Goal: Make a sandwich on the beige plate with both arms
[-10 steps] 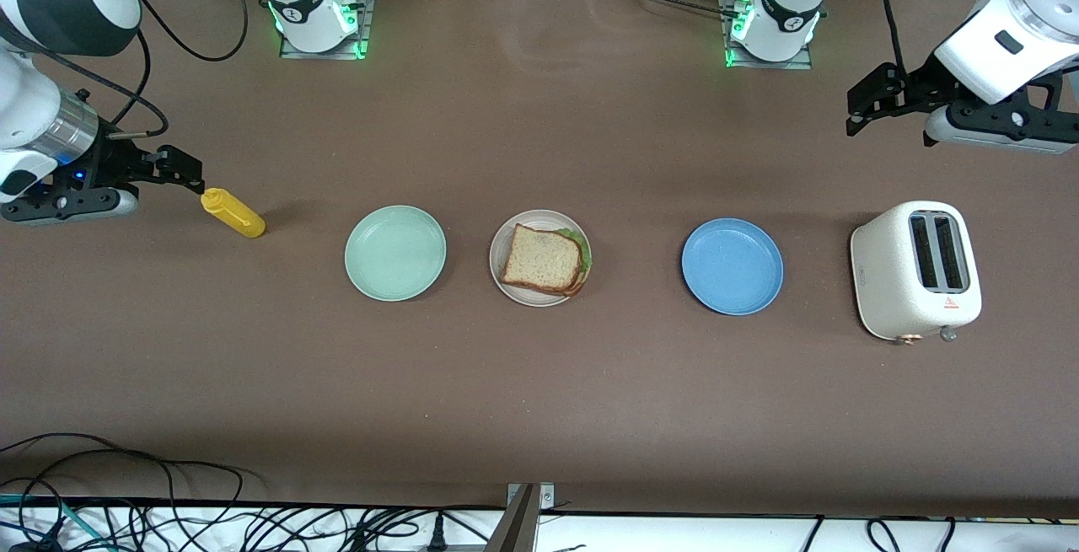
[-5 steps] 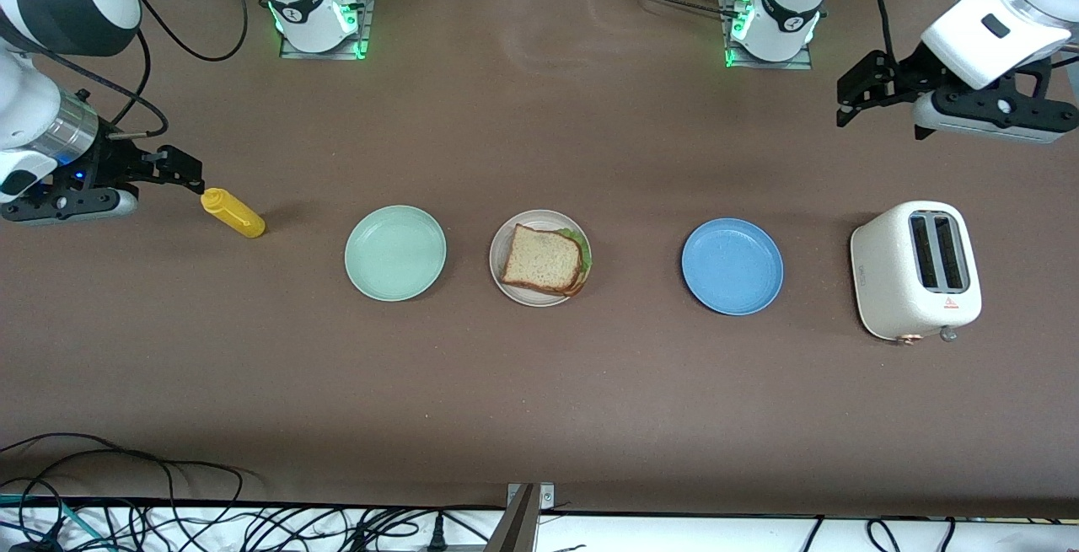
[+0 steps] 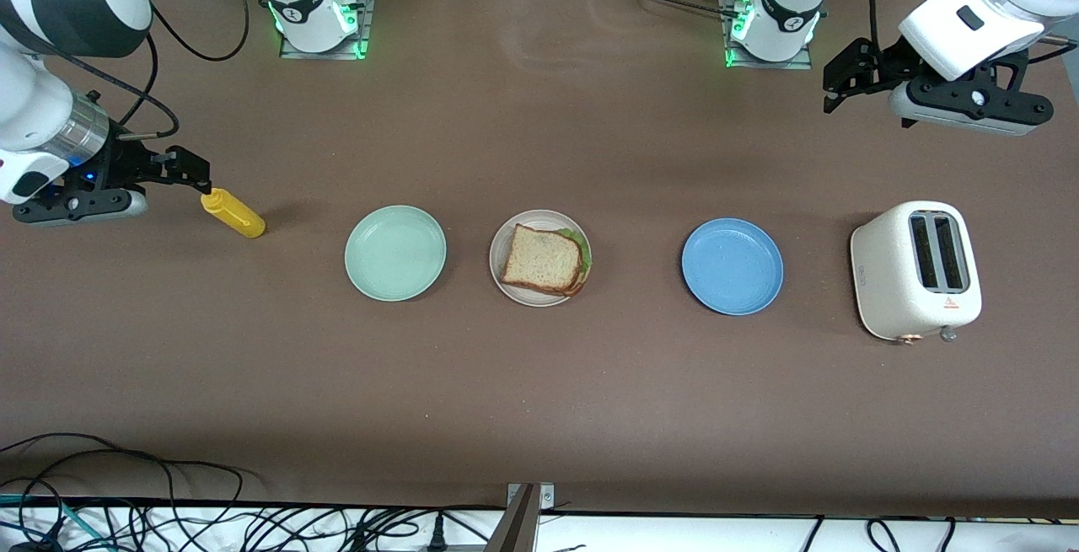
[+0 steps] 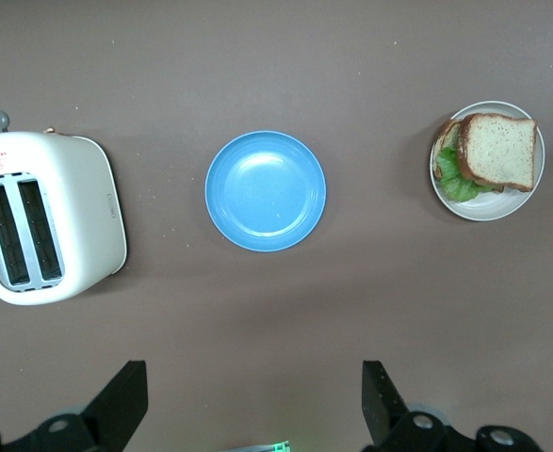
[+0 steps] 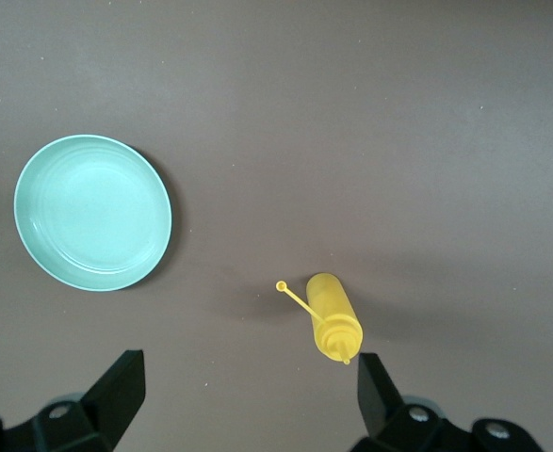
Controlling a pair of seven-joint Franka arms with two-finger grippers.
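on the beige plate [image 3: 539, 299] sits one sandwich [image 3: 544, 259]; left hand [image 3: 833, 93] and right hand [image 3: 192, 173] gape empty.

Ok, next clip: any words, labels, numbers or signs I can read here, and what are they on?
No text here can be read.
Toaster: a red triangle warning sign with tiny red print by the slots, too small to read.
Arm bases: a round dark logo on each, too small to read.
Plates, sandwich, yellow bottle: no markings.

the left gripper [image 3: 830, 95] has shifted a little toward its base (fingers spread); right gripper [image 3: 200, 179] nudged slightly.
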